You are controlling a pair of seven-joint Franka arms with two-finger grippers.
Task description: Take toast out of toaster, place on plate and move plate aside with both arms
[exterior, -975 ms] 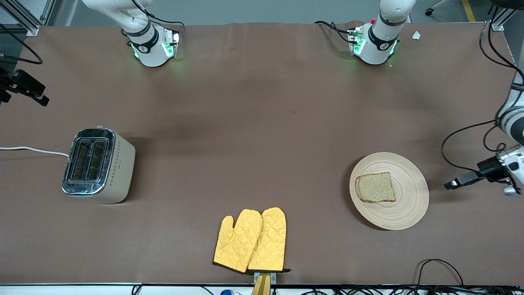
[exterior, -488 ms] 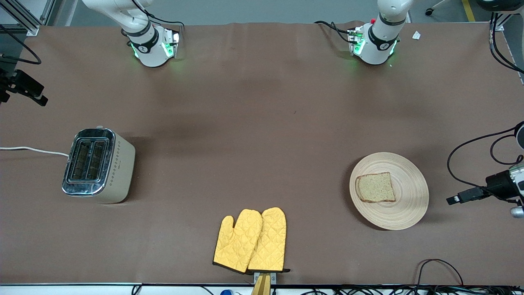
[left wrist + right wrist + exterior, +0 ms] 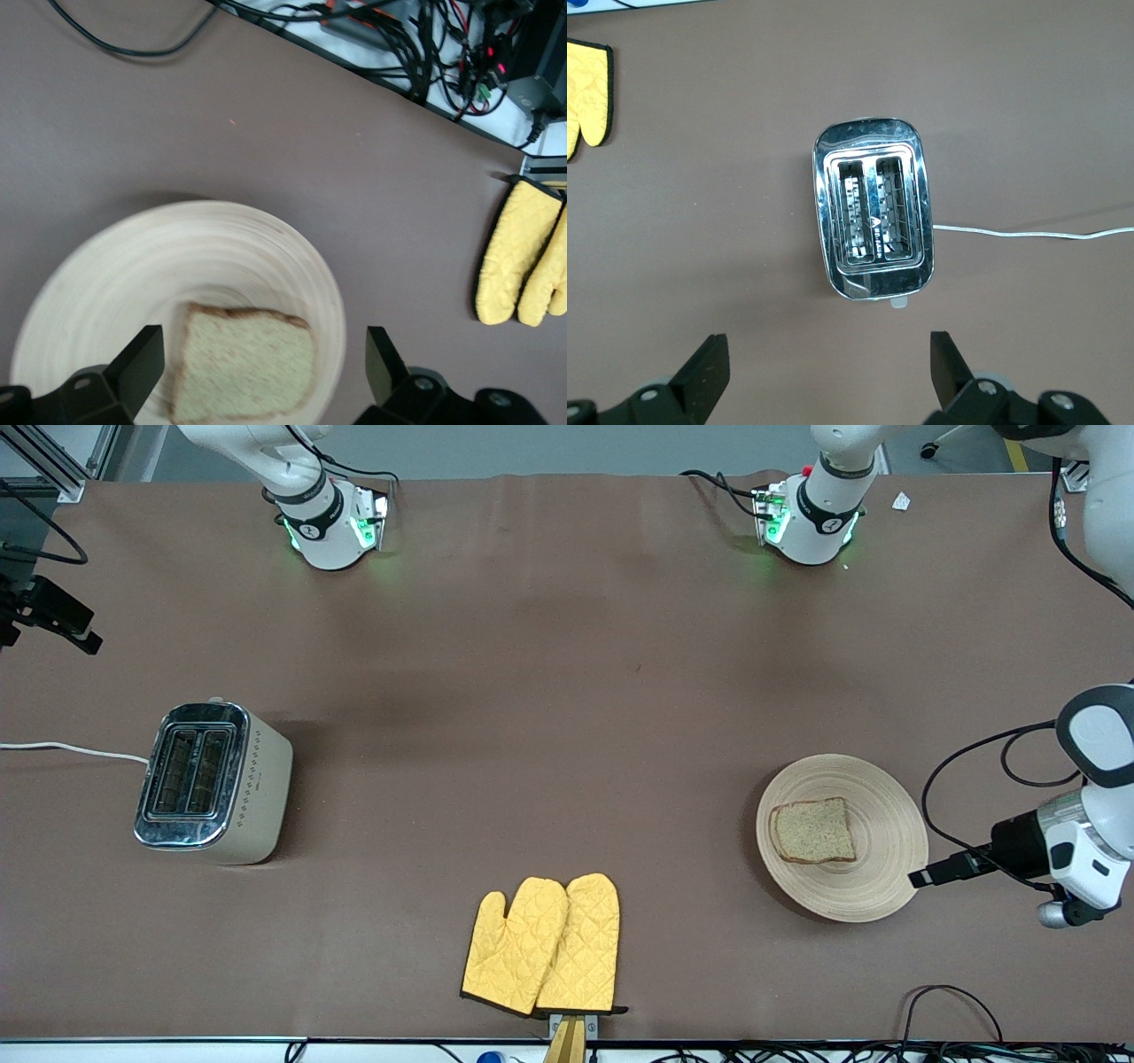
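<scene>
The toast (image 3: 813, 831) lies flat on the round beige plate (image 3: 886, 815), toward the left arm's end of the table. In the left wrist view the toast (image 3: 244, 363) sits on the plate (image 3: 177, 257), between my open fingers. My left gripper (image 3: 926, 874) is open and empty, over the plate's rim on the side toward the left arm's end of the table; it also shows in the left wrist view (image 3: 261, 345). My right gripper (image 3: 53, 615) is open and empty, high above the table by the toaster (image 3: 213, 782), as the right wrist view (image 3: 828, 350) shows.
The toaster (image 3: 874, 221) has two empty slots and a white cord (image 3: 71, 750) running off the table's end. Two yellow oven mitts (image 3: 542, 946) lie near the edge nearest the front camera. Cables (image 3: 952, 1001) lie near the plate at that edge.
My left gripper has moved in from the table's end to the plate's rim. The right gripper has hardly moved. The toast and plate have stayed put.
</scene>
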